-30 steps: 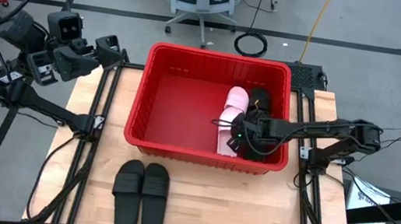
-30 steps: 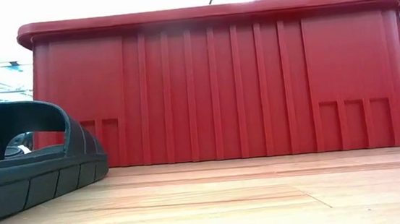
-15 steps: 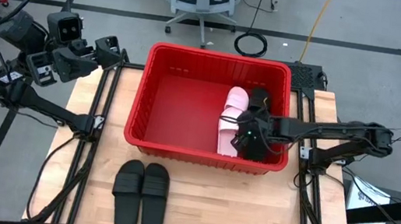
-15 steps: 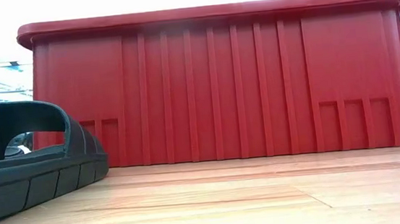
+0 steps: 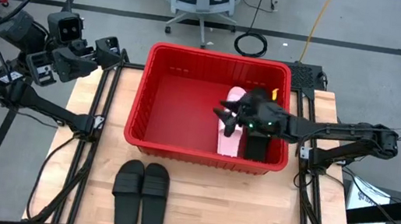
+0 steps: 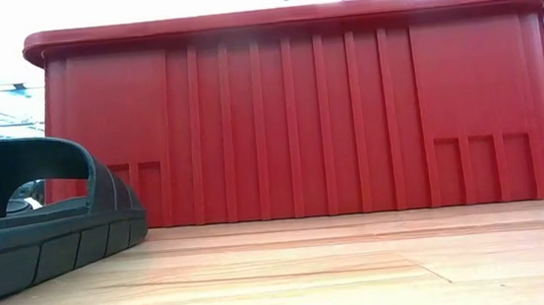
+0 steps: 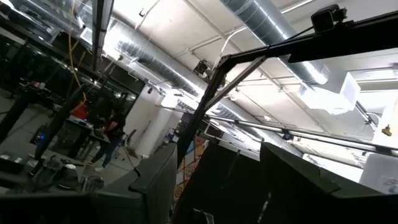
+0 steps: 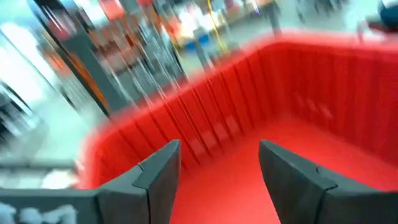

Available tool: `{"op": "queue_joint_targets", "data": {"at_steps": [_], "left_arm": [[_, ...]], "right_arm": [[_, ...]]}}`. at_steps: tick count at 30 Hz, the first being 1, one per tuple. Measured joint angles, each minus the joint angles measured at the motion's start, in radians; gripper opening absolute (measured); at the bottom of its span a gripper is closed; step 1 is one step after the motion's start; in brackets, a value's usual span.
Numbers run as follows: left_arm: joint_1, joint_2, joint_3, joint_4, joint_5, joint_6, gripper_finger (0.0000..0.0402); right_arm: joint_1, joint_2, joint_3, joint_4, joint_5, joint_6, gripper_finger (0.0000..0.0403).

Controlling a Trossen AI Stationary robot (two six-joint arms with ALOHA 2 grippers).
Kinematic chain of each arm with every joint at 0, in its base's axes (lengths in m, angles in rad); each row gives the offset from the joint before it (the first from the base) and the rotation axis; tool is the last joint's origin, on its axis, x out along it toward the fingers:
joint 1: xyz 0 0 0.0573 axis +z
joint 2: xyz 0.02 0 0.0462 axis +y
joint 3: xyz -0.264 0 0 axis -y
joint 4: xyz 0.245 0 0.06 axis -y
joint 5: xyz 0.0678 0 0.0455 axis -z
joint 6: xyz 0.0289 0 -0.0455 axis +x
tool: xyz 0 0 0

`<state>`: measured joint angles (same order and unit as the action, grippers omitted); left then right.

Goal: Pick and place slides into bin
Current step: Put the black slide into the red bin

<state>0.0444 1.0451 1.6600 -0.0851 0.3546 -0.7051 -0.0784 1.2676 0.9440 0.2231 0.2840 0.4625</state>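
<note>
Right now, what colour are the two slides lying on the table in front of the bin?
Matte black, both slides; the high view shows them best.

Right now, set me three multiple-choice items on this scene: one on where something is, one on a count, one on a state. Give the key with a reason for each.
1. Where is the right gripper?
A. Over the red bin
B. Over the front of the table
C. Off the table's left edge

2. How many black slides lie on the table in front of the bin?
A. None
B. Two
C. Four

3. How does the right gripper stand?
A. Shut on a pink slide
B. Shut on a black slide
C. Open, holding nothing

Key:
1 A: the high view shows it above the bin's inside, near the pink slide.
2 B: a pair lies side by side on the wood.
3 C: the right wrist view shows its fingers apart, with only the bin's red wall between them.
</note>
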Motion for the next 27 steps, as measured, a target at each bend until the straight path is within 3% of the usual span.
{"op": "queue_joint_targets", "data": {"at_steps": [7,13,27], "left_arm": [[-0.003,0.001,0.0,0.021,0.124,0.028,0.0228],[-0.028,0.002,0.0,0.035,0.139,0.055,0.0228],[-0.116,0.002,0.0,0.068,0.244,0.071,0.0228]], "right_arm": [[0.0,0.004,0.0,0.369,0.001,-0.01,0.0206],[0.0,0.009,0.0,0.567,0.002,-0.01,0.0206],[0.061,0.012,0.0,0.796,0.001,0.126,0.0206]]}}
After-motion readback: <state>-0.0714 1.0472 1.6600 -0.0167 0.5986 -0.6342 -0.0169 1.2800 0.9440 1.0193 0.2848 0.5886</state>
